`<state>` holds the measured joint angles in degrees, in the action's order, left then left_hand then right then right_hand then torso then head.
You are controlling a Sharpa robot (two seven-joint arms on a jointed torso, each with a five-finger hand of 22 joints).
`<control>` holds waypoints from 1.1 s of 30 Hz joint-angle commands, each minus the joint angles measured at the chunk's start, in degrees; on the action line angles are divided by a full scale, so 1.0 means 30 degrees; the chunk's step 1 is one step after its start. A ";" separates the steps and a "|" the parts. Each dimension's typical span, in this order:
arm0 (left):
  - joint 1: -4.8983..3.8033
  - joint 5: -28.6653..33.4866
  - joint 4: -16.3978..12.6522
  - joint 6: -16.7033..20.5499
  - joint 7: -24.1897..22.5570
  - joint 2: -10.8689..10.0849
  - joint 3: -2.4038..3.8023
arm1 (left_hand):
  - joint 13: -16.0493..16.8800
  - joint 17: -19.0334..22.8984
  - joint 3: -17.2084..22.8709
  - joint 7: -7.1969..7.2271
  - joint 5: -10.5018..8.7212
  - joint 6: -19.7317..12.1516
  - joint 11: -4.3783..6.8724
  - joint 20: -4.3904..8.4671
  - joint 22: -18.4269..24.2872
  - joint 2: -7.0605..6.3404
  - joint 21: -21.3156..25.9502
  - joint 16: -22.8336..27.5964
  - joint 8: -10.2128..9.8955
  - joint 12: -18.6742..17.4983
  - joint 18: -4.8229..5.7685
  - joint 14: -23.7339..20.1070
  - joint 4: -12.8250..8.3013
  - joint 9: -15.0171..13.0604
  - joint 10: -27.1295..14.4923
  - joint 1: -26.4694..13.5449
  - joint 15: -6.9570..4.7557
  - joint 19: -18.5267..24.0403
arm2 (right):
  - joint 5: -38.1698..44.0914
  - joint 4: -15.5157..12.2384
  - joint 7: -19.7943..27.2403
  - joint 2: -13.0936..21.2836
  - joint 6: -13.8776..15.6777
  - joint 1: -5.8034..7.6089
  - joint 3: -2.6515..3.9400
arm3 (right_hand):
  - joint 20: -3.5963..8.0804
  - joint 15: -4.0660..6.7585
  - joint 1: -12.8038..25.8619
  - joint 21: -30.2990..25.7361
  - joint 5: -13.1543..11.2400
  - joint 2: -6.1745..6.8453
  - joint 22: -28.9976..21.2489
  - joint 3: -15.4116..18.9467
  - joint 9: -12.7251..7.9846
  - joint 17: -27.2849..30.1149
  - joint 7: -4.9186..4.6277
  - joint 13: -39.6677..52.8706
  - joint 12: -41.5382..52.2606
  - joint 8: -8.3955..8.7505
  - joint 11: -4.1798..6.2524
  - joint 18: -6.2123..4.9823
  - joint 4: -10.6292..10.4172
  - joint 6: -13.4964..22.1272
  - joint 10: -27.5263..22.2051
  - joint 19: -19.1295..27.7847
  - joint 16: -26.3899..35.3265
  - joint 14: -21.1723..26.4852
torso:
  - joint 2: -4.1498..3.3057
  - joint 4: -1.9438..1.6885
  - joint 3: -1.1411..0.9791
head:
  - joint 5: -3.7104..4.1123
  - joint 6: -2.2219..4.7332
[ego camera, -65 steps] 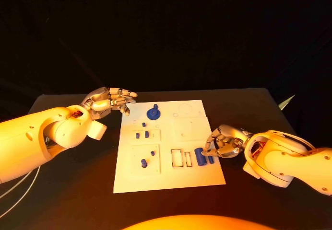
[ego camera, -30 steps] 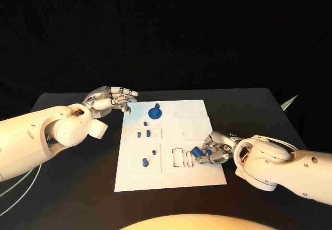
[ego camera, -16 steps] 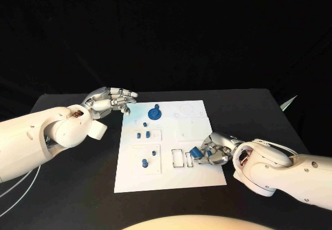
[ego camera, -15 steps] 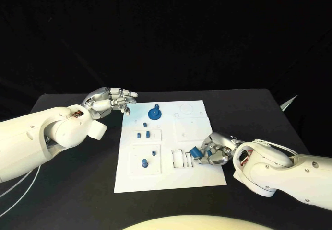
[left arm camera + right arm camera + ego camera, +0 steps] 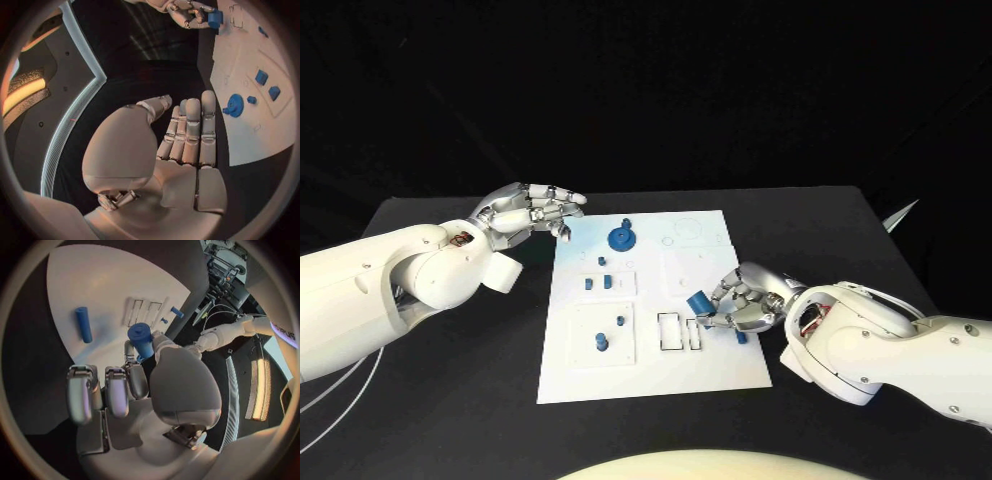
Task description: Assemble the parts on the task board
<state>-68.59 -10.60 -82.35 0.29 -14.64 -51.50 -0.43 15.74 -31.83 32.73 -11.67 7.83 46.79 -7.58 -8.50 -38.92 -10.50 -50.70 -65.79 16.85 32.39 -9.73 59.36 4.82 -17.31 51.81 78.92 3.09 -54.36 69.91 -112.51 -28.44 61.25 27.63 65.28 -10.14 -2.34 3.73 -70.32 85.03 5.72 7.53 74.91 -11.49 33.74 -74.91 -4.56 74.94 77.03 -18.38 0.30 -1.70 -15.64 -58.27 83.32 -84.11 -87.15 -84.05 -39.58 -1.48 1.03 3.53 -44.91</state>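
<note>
Now my right hand (image 5: pixel 741 302) pinches a small blue peg (image 5: pixel 695 301) just above the task board (image 5: pixel 653 375), near the two slots (image 5: pixel 679 332). It looks hard, light and smooth, so I hold its sides firmly. My left hand (image 5: pixel 531 210) holds nothing, its fingers bent, by the board's far corner.

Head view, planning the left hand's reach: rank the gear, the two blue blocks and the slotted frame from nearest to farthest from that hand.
From the left hand:
1. Gear, just beside it at the board's far end.
2. Blue blocks, mid-board on the left.
3. Slotted frame, at the near end by the right hand.
</note>
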 commanded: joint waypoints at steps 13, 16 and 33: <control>-0.0007 0.0027 -0.0052 -0.0317 -0.0172 0.0082 0.0011 | -0.0037 -0.0031 -0.0044 0.0006 0.0059 -0.0067 0.0056 -0.0059 0.0025 0.0030 0.0099 -0.0080 0.0010 0.0057 -0.0293 -0.0011 -0.0042 0.0015 -0.0108 0.0013 0.0044 -0.0120 | -0.2247 0.0797 -0.0133 -0.1917 -0.1735 -0.0006 -0.0002 | 0.0169 0.0155 0.0692 0.0174 0.0081 -0.0319 0.4499 0.0069 0.0272 -0.3012 0.0186 0.1853 -0.0008 -0.0181 0.0023 0.0267 -0.0320 -0.0387 0.0161 -0.1678 -0.0150 -0.1620 | -0.0021 0.0007 0.0009 | -0.0132 -0.0161; -0.0008 0.0027 -0.0054 -0.0329 -0.0168 0.0083 0.0011 | -0.0037 -0.0031 -0.0044 0.0006 0.0059 -0.0067 0.0056 -0.0059 0.0025 0.0030 0.0099 -0.0080 0.0010 0.0057 -0.0293 -0.0011 -0.0042 0.0015 -0.0108 0.0013 0.0044 -0.0120 | -0.2286 0.0986 -0.0219 -0.2168 -0.1847 -0.0025 -0.0004 | 0.0175 0.0162 0.0901 0.0219 0.0079 -0.0324 0.4519 0.0140 0.0310 -0.3033 0.0212 0.1884 0.0013 -0.0233 0.0038 0.0276 -0.0313 -0.0442 0.0179 -0.1686 -0.0161 -0.1622 | -0.0017 -0.0019 0.0001 | -0.0157 -0.0181; -0.0008 0.0027 -0.0078 -0.0351 -0.0118 0.0011 0.0011 | -0.0050 -0.0033 -0.0041 -0.0024 0.0073 -0.0130 0.0031 -0.0057 0.0032 0.0041 0.0108 -0.0079 -0.0010 0.0048 -0.0287 -0.0014 -0.0027 0.0030 -0.0139 0.0002 0.0060 -0.0127 | -0.2077 0.1557 -0.0673 -0.2806 -0.2598 -0.0134 -0.0006 | 0.0210 0.0222 0.1347 0.0270 0.0082 -0.0373 0.4546 0.0285 0.0468 -0.3078 0.0322 0.1899 -0.0032 -0.0474 0.0121 0.0285 -0.0313 -0.0666 0.0179 -0.1693 -0.0182 -0.1626 | -0.0030 -0.0010 0.0001 | -0.0174 -0.0346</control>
<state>-68.59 -10.60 -82.41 0.24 -14.63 -51.51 -0.43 15.63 -31.86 32.73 -11.67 7.83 46.79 -7.58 -8.50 -38.87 -10.50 -50.70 -65.79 16.85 32.39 -9.73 59.36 4.82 -17.31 51.81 78.92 3.09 -54.36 63.21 -107.86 -29.96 52.92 22.00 64.95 -10.15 -2.14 4.01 -67.02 85.52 5.95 6.42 74.95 -11.07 35.08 -74.95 -4.80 74.92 77.03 -19.52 0.45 -1.70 -16.54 -58.51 83.57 -83.91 -87.43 -83.93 -39.65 -1.52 1.01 3.00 -45.86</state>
